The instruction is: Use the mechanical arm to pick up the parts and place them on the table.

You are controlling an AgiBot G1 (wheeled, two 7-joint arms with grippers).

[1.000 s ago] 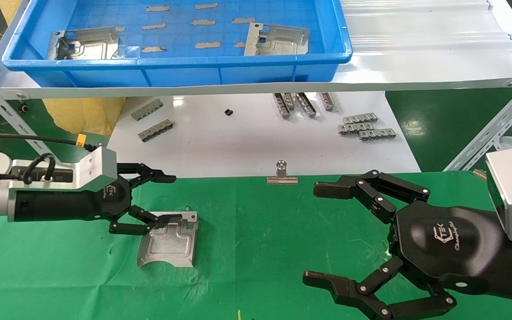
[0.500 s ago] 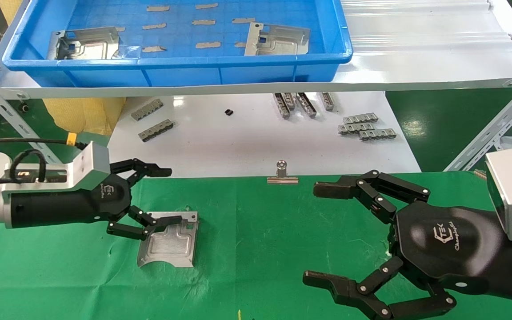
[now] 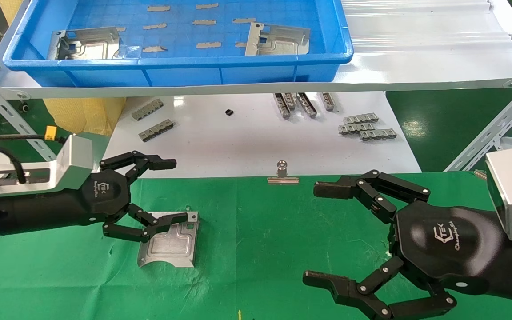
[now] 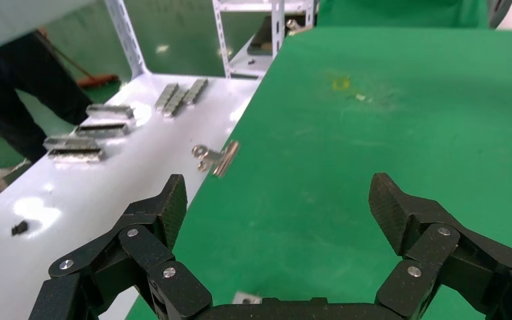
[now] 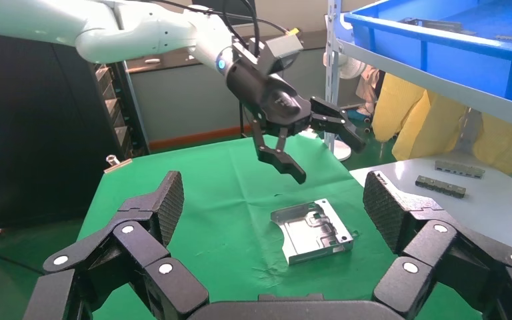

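Observation:
One silver part (image 3: 169, 242) lies flat on the green table cloth (image 3: 260, 231); it also shows in the right wrist view (image 5: 313, 230). My left gripper (image 3: 171, 191) hangs open and empty well above the part's far left corner, lower fingers over its edge; the right wrist view shows this gripper (image 5: 307, 143) clear of the plate. In the left wrist view the left gripper (image 4: 277, 207) is spread wide over bare cloth. Two more parts (image 3: 85, 42) (image 3: 278, 40) lie in the blue tray (image 3: 171, 71). My right gripper (image 3: 318, 234) (image 5: 273, 200) is open and empty at the right.
A silver binder clip (image 3: 282, 174) sits at the cloth's far edge, where the white board (image 3: 238, 138) begins. Grey comb-like strips (image 3: 365, 126) lie on that board. Slanted metal shelf struts (image 3: 491, 129) stand at both sides. A small yellow mark (image 3: 239, 313) is at the near edge.
My left arm has drawn back to the left and risen a little, its palm turning toward the camera. The part stays on the cloth. The right arm has not moved.

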